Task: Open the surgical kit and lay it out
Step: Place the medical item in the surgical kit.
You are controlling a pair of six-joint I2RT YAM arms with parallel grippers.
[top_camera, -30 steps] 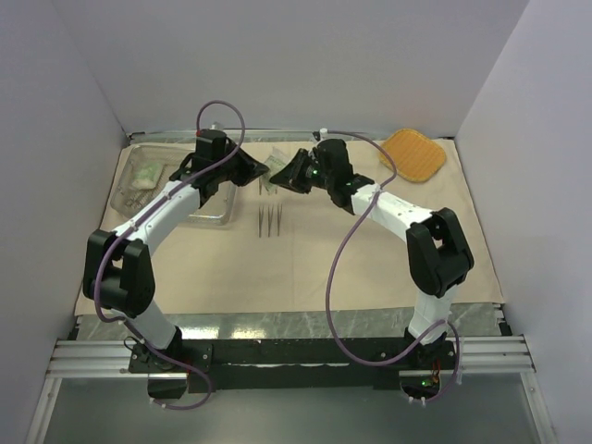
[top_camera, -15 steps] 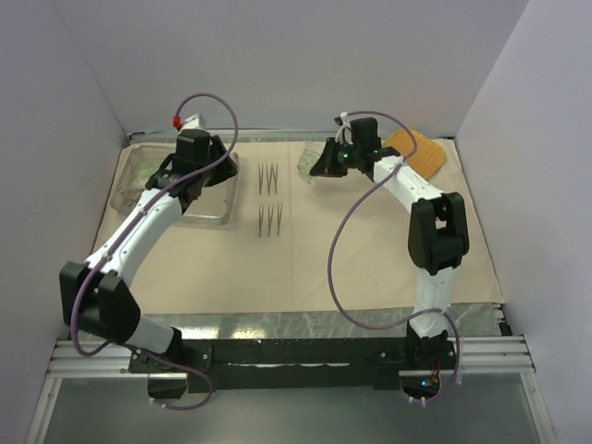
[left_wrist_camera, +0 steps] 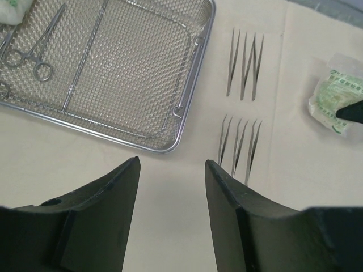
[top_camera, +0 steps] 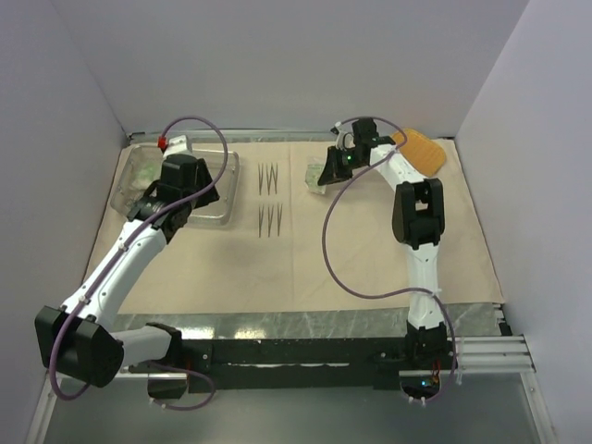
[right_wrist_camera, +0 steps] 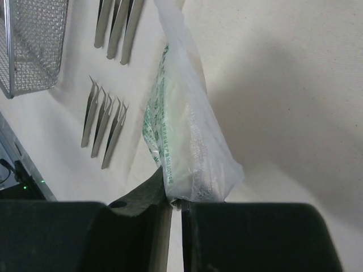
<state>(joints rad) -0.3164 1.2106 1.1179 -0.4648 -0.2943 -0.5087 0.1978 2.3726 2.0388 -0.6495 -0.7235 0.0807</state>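
Since we reckon the green-white packet (right_wrist_camera: 181, 136) belongs beside the tweezers (right_wrist_camera: 117, 22), we pinch its edge in the right gripper (right_wrist_camera: 176, 201); left gripper (left_wrist_camera: 171, 164) hangs spread, empty, by the mesh tray (left_wrist_camera: 130, 73).

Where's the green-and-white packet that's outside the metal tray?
In the top view, the packet is near the far edge of the beige cloth, pinched by the right gripper, just right of the far row of tweezers and left of the orange pad.
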